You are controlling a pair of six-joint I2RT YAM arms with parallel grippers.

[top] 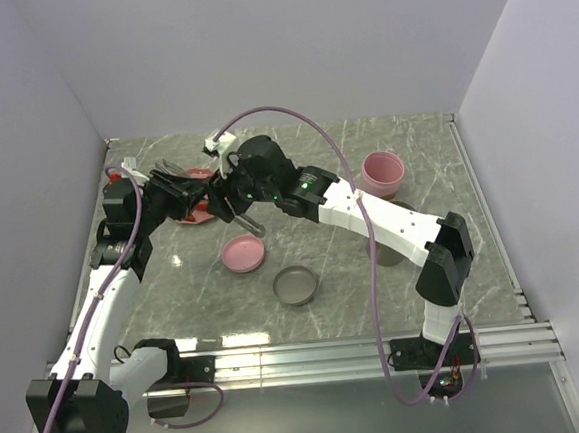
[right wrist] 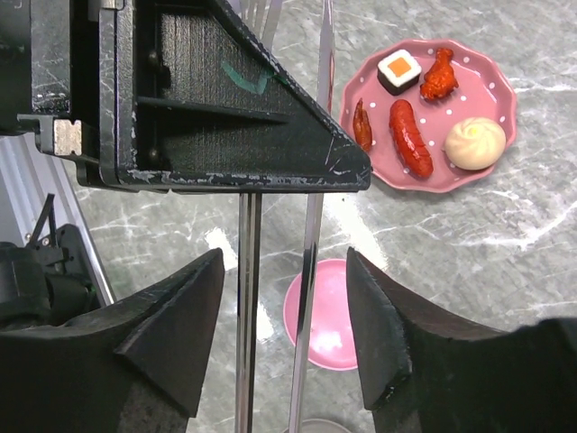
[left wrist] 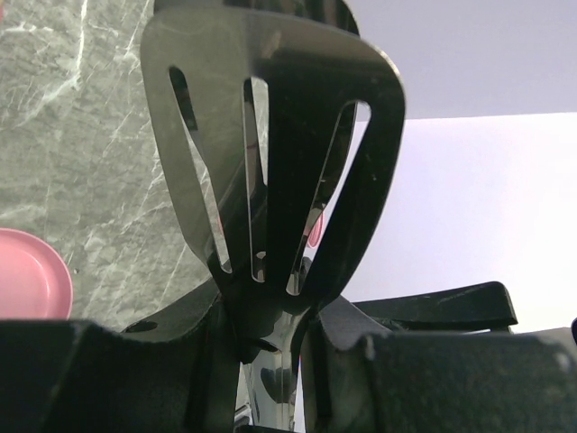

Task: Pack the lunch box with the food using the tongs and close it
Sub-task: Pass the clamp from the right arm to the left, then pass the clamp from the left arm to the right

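The silver tongs (left wrist: 270,135) are held in my left gripper (left wrist: 270,334), which is shut on them just below their slotted head. Their two slim arms (right wrist: 245,298) run between the fingers of my right gripper (right wrist: 284,307), which is open and touches neither arm. The food lies on a pink dotted plate (right wrist: 491,86): a sushi roll (right wrist: 399,70), a red sausage (right wrist: 410,135), a beige bun (right wrist: 475,144) and smaller red pieces. The pink tub (top: 381,172) stands at the back right. The pink lid (top: 242,252) and grey lid (top: 296,284) lie mid-table. The olive-grey tub is hidden.
Both grippers (top: 173,198) (top: 226,203) crowd together over the plate (top: 197,216) at the back left. My left gripper's black body (right wrist: 180,90) fills the top of the right wrist view. The right arm's purple cable (top: 292,116) arcs overhead. White walls close in on three sides.
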